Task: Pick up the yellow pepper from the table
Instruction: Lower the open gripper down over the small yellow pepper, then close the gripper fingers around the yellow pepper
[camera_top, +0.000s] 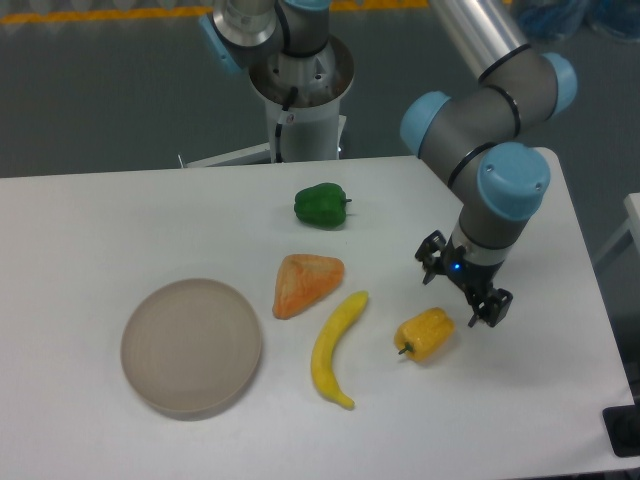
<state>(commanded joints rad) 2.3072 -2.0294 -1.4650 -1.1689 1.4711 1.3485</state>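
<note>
The yellow pepper (425, 334) lies on its side on the white table (90, 230), at the right front, its dark stem pointing left. My gripper (462, 285) hangs just behind and to the right of it, well above the tabletop. Its two dark fingers are spread apart with nothing between them. One finger (431, 256) is to the upper left, the other (494, 305) is to the lower right.
A long curved yellow banana-shaped item (336, 349) lies left of the pepper. An orange wedge-shaped item (306, 283) is behind it, a green bell pepper (321, 205) farther back. A round grey plate (191, 346) sits front left. The table's right edge is near the gripper.
</note>
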